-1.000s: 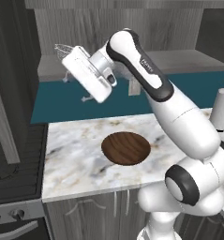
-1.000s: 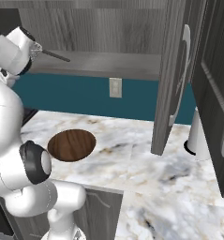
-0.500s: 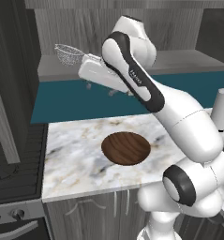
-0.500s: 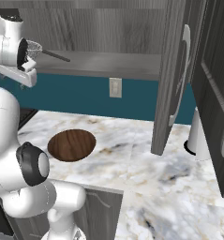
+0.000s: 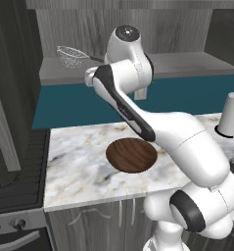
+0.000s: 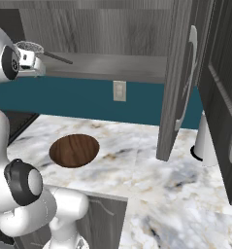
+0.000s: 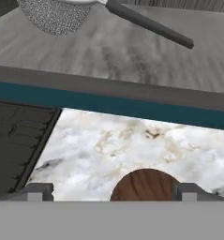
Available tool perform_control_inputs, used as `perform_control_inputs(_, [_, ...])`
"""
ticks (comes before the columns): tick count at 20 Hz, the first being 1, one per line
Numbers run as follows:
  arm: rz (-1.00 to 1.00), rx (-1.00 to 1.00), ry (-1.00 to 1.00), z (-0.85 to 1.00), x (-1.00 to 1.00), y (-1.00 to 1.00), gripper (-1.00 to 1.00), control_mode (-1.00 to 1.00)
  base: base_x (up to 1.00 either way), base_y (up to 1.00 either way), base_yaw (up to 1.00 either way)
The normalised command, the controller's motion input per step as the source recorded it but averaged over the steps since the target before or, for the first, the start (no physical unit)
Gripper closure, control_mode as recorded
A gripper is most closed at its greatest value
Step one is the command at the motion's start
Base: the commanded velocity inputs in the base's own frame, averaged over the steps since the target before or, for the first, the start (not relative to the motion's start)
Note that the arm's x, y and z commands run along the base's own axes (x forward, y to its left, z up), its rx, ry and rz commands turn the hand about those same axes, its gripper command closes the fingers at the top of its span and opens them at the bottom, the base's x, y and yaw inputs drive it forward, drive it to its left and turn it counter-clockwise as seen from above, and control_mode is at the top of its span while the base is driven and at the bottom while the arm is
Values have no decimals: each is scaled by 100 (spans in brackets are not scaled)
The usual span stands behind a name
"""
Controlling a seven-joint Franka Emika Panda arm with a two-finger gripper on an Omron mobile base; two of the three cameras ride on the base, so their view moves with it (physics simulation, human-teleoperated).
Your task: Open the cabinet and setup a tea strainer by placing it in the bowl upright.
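Observation:
The cabinet's doors stand open, one [image 6: 178, 82] at the right and one [image 5: 6, 98] at the left. The tea strainer [image 5: 69, 56] [image 6: 30, 47], a mesh basket with a dark handle, lies on the cabinet's bottom shelf [image 5: 187, 63]. In the hand view the strainer [image 7: 55, 14] is at the top, well ahead of my gripper [image 7: 113, 193], whose fingertips [image 7: 36, 192] stand wide apart with nothing between them. Below on the marble counter sits the brown wooden bowl [image 5: 131, 155] [image 6: 74, 150] [image 7: 144, 185]. My hand hovers high in front of the shelf, just right of the strainer.
A dark stove [image 5: 15, 166] adjoins the counter's left edge. A white cylinder [image 5: 231, 117] [image 6: 205, 141] stands at the counter's right, behind the open door. A wall outlet [image 6: 119, 90] sits on the teal backsplash. The open doors jut out over the counter.
The wrist has swung and turned, so the hand now faces the shelf from in front. The jaws stayed wide. The strainer and bowl have not moved.

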Motion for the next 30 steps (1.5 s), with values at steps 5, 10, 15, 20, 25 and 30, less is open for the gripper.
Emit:
perform_control_inputs(5, [10, -29, -14, 55, 31, 14, -100, -100, 0, 0, 0])
perform_control_inputs(10, [10, -24, 0, 77, 27, 25, -100, -100, 0, 0, 0])
perform_control_inputs(15, [2, -3, 6, 8, 31, 26, -100, -100, 0, 0, 0])
perform_control_inputs(20, [0, 0, -1, 0, 4, 12, -100, -100, 0, 0, 0])
perform_control_inputs(25, [8, -1, -4, 0, 14, 4, -100, -100, 0, 0, 0])
perform_control_inputs(30, [22, -7, -18, -1, 4, 0, -100, -100, 0, 0, 0])
